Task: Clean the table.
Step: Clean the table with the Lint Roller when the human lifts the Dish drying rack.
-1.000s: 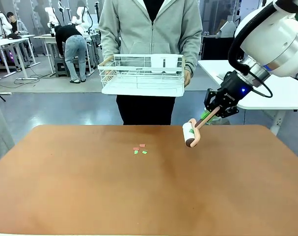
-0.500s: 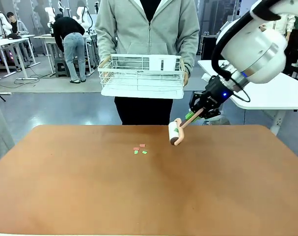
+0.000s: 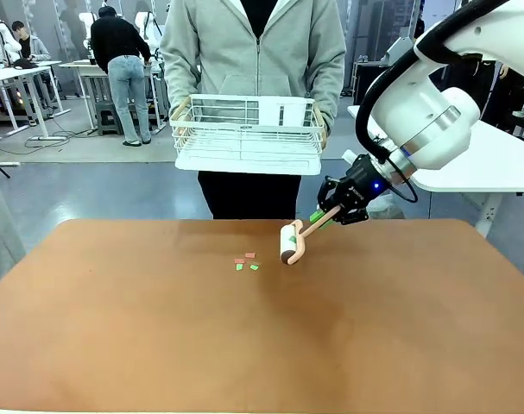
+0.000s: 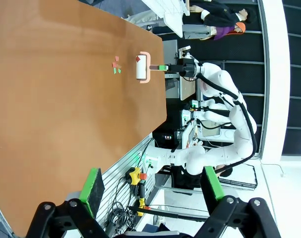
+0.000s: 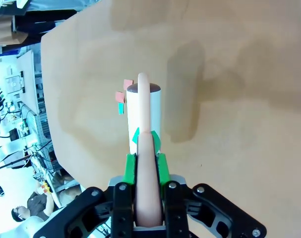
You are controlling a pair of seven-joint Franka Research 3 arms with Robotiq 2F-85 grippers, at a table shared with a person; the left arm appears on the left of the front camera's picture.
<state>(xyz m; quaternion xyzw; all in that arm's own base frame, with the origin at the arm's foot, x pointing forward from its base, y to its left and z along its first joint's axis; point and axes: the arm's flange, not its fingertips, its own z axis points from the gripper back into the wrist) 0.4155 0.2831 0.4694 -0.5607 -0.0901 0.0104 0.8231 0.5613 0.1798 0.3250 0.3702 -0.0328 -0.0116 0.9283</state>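
The bench (image 3: 158,345), a wide reddish-brown top, spreads from the near edge out to where a person stands at the far side. It is not yet clean: a small cluster of red and green paper scraps (image 3: 247,261) lies on it, a little left of the middle and toward the far edge. The rest of the top looks bare. The right fingers (image 5: 131,171) are clamped tight on the pink handle of a lint roller (image 3: 289,241), which slants down and to the left from them. Its white drum sits just right of the scraps, close beside them but not over them. Whether the drum already rests on the wood or hangs just above it cannot be told. The left fingers (image 4: 94,186) stand wide apart with nothing between them, held back at the near left, well away from the scraps. The person holds a white wire basket (image 3: 249,129) in both hands above the far edge. So the tool is in hand and lined up, but the actual pass over the scraps appears to be still ahead.
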